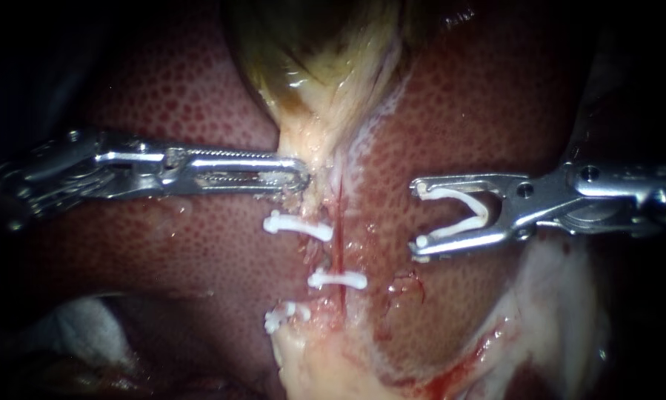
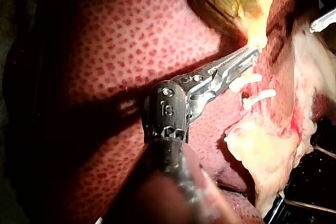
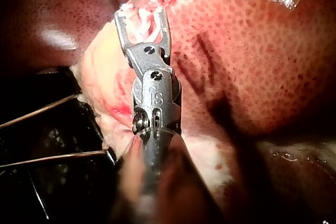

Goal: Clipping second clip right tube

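Left instrument [image 1: 301, 174] reaches in across the liver [image 1: 184, 96], its jaws pressed together on the pale tissue [image 1: 314, 152] just under the gallbladder [image 1: 310, 52]. The left wrist view shows the same: tips buried in that pale strip. Over on the other side, the right instrument [image 1: 419, 218] sits above the liver with its jaws spread wide, both cradling an open clip [image 1: 483, 213], white and V-shaped, mouth facing the tubes. It's near the right tube [image 1: 340, 215] but clear of it, a band of liver showing between them. That tube is the thin red line running down from the pale tissue, and one white clip, the middle clip [image 1: 338, 280], lies across it. Just beside it, an upper clip [image 1: 297, 226] and a lowest clip [image 1: 284, 317] sit on the pale tissue to its left.
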Robot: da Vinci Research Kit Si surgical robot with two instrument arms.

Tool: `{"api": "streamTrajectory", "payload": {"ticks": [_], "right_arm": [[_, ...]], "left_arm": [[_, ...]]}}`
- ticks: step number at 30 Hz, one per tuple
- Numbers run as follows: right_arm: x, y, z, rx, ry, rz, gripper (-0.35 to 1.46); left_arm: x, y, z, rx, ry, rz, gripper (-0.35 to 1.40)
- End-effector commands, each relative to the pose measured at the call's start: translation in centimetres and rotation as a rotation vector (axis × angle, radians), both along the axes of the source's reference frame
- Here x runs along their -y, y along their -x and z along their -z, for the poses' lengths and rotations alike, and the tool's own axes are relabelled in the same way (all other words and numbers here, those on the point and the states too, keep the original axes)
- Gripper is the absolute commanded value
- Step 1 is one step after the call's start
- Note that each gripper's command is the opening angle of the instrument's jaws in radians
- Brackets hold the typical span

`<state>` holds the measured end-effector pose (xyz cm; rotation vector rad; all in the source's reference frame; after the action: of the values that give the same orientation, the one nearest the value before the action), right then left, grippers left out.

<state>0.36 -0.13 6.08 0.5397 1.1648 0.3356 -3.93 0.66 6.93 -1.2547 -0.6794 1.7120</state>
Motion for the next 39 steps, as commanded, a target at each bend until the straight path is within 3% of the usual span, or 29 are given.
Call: {"api": "streamTrajectory", "payload": {"ticks": [1, 5, 9, 16, 19, 27, 31, 39], "right_arm": [[0.0, 0.0, 0.0, 0.0, 0.0, 0.001, 0.49], [0.02, -0.01, -0.01, -0.002, 0.0, 0.003, 0.49], [0.03, -0.01, -0.02, -0.002, 0.0, 0.003, 0.49], [0.03, -0.01, -0.02, -0.002, 0.001, 0.003, 0.49], [0.03, -0.02, -0.02, -0.001, 0.001, 0.002, 0.5], [0.08, -0.1, -0.1, -0.002, 0.005, 0.003, 0.5], [0.19, -0.31, -0.34, -0.009, -0.006, 0.009, 0.5], [0.43, -0.78, -0.97, 0.031, -0.062, 0.016, 0.5]], "left_arm": [[0.0, -0.01, 0.02, 0.0, 0.0, 0.0, -0.35], [-0.05, -0.1, 0.1, 0.006, -0.006, -0.005, -0.35], [-0.19, -0.31, 0.26, -0.001, -0.014, 0.005, -0.35], [-0.41, -0.76, 0.57, 0.017, 0.008, 0.066, -0.35], [-0.46, -0.85, 0.65, 0.021, 0.018, 0.077, -0.35], [-0.43, -0.85, 0.66, 0.019, 0.018, 0.08, -0.35], [-0.43, -0.85, 0.67, 0.018, 0.018, 0.08, -0.35], [-0.4, -0.83, 0.72, 0.016, 0.024, 0.081, -0.35]]}}
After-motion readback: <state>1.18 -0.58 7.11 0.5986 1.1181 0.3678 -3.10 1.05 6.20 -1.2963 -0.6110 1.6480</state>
